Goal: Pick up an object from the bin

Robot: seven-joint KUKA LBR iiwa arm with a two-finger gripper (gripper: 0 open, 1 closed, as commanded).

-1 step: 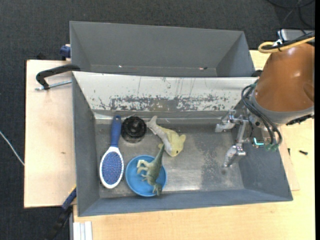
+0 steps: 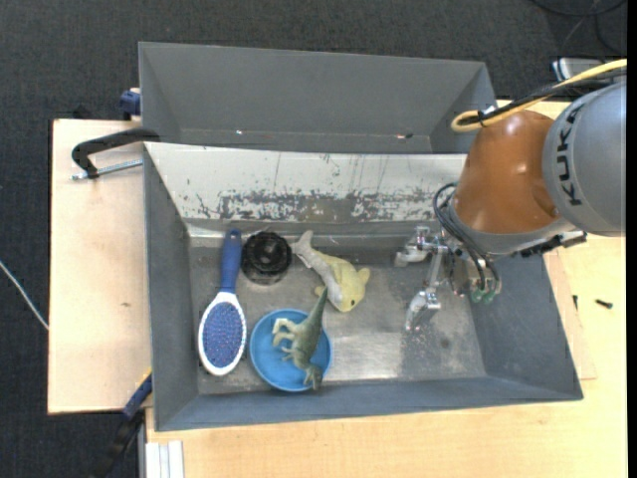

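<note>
Plainly, nothing is yet lifted from the bin point(image 2: 523, 361): the claw point(image 2: 420, 279) is held open and empty over bare floor at the view's right; the blue brush point(image 2: 223, 329), blue dish point(image 2: 259, 352) and nearest yellow toy point(image 2: 344, 285) are left untouched.

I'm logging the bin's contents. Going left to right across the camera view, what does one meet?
Blue hairbrush → black round cap → yellow and white toy animal → pincer. The blue dish and green dinosaur span cap and toy, so they are left out.
</note>
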